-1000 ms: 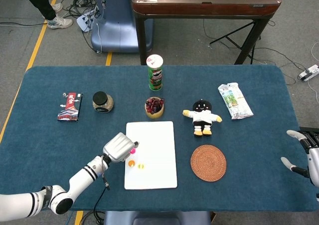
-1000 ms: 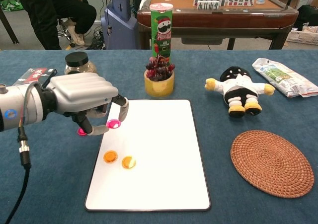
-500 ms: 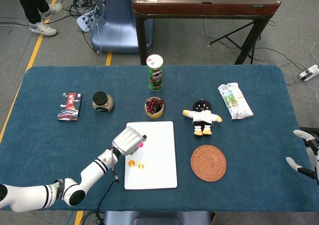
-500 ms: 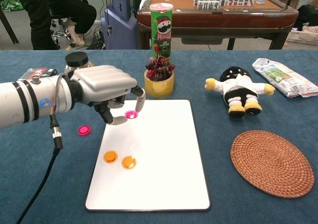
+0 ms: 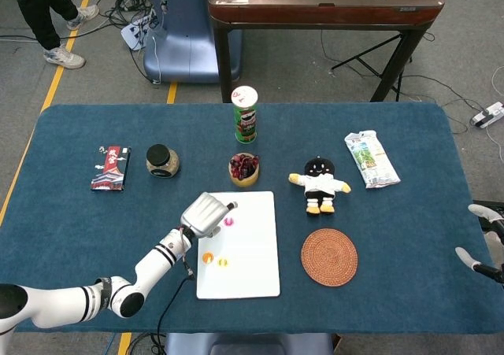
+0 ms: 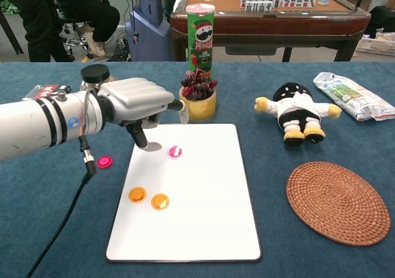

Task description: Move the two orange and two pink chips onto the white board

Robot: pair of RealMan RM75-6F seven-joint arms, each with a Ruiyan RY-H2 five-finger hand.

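Pink chip [image 6: 175,151] lies on board, just beside fingers [image 6: 143,138].

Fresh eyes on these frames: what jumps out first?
The left hand hovers over the white board's upper left corner, holding nothing. Two orange chips and one pink chip lie on the board; the other pink chip sits on the blue cloth left of it.

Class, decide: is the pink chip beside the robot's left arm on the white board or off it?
Off: the pink chip lies on blue cloth, left of the white board.
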